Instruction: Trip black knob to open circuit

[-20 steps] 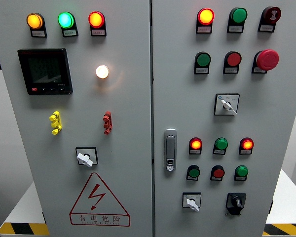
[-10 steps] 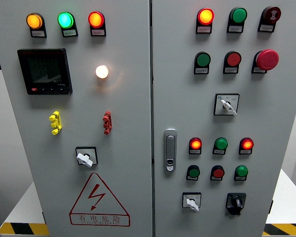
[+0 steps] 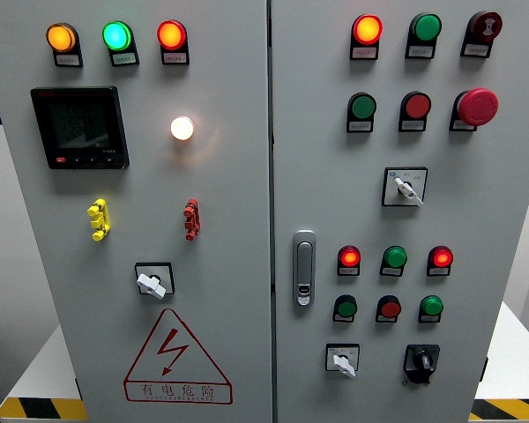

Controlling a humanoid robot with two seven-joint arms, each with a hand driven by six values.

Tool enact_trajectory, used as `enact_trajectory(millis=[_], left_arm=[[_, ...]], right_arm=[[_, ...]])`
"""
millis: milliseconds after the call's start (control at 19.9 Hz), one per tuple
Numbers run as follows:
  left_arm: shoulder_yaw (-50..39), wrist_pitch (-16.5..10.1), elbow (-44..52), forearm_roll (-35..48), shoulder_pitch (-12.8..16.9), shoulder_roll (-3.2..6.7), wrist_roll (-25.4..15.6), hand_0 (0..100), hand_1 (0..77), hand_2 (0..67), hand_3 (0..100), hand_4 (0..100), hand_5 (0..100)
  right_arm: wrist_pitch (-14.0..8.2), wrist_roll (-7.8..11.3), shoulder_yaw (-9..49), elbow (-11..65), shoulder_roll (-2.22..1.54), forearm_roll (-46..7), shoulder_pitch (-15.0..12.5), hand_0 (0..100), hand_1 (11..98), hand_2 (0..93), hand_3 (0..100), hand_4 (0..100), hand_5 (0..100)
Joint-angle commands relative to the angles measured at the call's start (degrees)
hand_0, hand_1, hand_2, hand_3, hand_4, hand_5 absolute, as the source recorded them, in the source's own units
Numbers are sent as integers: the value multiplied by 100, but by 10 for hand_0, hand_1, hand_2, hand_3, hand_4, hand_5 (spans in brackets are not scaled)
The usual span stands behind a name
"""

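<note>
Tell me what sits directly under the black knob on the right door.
Under the black knob only bare grey door panel shows down to the picture's bottom edge. Anything lower is cut off from view. Neither hand is visible.

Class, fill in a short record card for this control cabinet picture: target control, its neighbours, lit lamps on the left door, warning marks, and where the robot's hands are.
target control: black knob, lower right of the right door
left neighbour: white rotary switch, same row
above it: green button
lit lamps, left door: orange lamp, green lamp, red lamp, white lamp
warning mark: red lightning triangle, bottom of left door
door latch: silver handle
robot hands: neither in view
knob touched: no
</note>
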Motion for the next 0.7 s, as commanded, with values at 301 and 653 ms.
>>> enact_trajectory(millis=[301,653], left_arm=[[0,0,0,0,0,0,1,0,0,194,261,99,86],[0,0,0,0,0,-9,1,0,0,194,261,99,86]], right_arm=[[-181,-106,1364,1990,274,-1083,-379,771,406,0,93,0,92],[-5,-414,1418,4503,486,-1525,-652,766,424,0,141,27,160]])
